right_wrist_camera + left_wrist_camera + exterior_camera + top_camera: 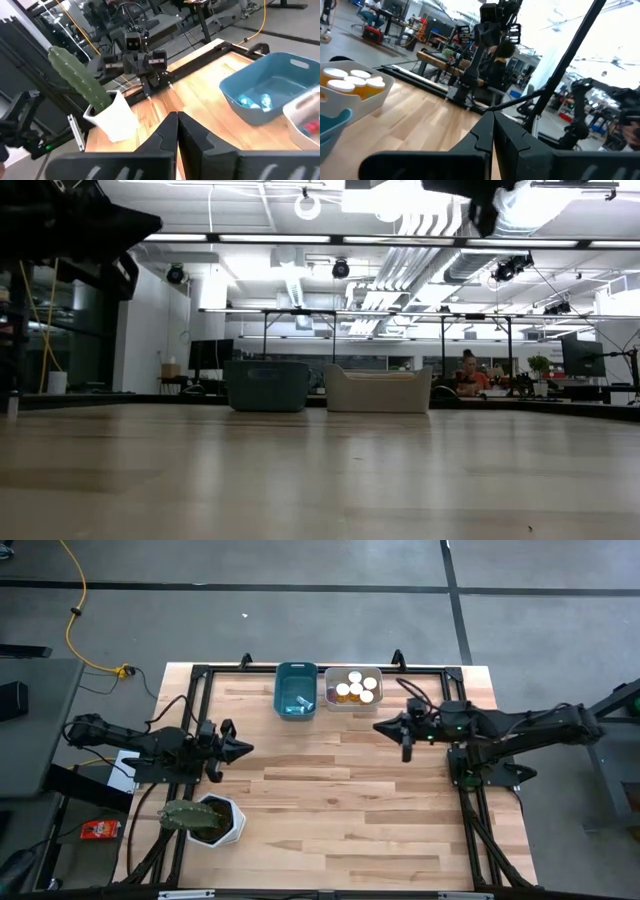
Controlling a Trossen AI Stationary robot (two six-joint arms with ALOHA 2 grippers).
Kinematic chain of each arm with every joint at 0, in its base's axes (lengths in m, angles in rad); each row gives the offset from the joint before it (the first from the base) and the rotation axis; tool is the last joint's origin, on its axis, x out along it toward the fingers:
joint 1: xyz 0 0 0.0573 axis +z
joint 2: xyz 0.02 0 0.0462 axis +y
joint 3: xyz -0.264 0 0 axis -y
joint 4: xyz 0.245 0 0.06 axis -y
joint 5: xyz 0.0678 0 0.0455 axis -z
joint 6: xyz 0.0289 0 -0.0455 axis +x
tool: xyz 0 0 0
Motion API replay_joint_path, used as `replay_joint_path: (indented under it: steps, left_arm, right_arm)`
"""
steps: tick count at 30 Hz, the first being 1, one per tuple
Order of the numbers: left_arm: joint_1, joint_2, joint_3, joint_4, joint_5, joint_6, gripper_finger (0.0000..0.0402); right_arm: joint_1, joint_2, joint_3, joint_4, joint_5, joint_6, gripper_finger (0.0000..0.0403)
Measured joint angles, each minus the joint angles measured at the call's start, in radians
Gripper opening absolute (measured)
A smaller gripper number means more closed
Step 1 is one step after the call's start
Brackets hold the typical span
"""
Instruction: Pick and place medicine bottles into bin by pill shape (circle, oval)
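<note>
No medicine bottle is seen loose on the desk [330, 810]; the medicine bottles [356, 688] with their white caps are gathered in the pale bin [331, 703] at the far edge, while the teal bin [281, 700] just beside it holds only a few small pale-blue items whose kind cannot be made out. The right end effector [381, 726] is held above the desk, just in front of the pale bin, with its fingers clenched together and nothing between them, as is confirmed in the right wrist view, where the two dark fingertips meet on empty air. The left end effector [246, 748] is parked near the left edge of the desk, likewise clenched and empty, close to the white pot with the cactus [205, 819], which is no part of the sorting. The step in hand is judged to be the close of a placement, or the end of the sorting altogether, since no bottle is left out to be picked. Should another bottle be wanted, it would first have to be found; none is visible outside the pale bin, so the next move is thought to call for a retreat of the right arm to its rest, clear of the bin rims. Whether the bottles are sorted rightly by pill shape cannot be told, the pills being too small to be read.
</note>
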Motion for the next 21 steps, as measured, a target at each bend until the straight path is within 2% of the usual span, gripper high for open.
replay_joint_path:
  steps: [4, 9, 14, 21]
  left_arm:
    - [0.000, -0.003, 0.000, -0.017, 0.006, -0.011, 0.0000]
    - [0.000, 0.002, 0.000, -0.023, 0.006, -0.015, 0.0000]
    - [0.000, 0.003, 0.000, -0.023, 0.006, -0.015, 0.0000]
    - [0.000, 0.003, 0.000, -0.023, 0.006, -0.015, 0.0000]
  right_arm:
    - [0.000, -0.124, -0.045, -0.057, 0.000, -0.002, 0.0001]
    - [0.000, -0.316, -0.226, 0.002, -0.003, 0.030, 0.0000]
    - [-0.011, -0.503, -0.402, 0.102, -0.085, 0.012, 0.0000]
    - [-0.022, -0.757, -0.565, 0.126, -0.163, -0.017, 0.0000]
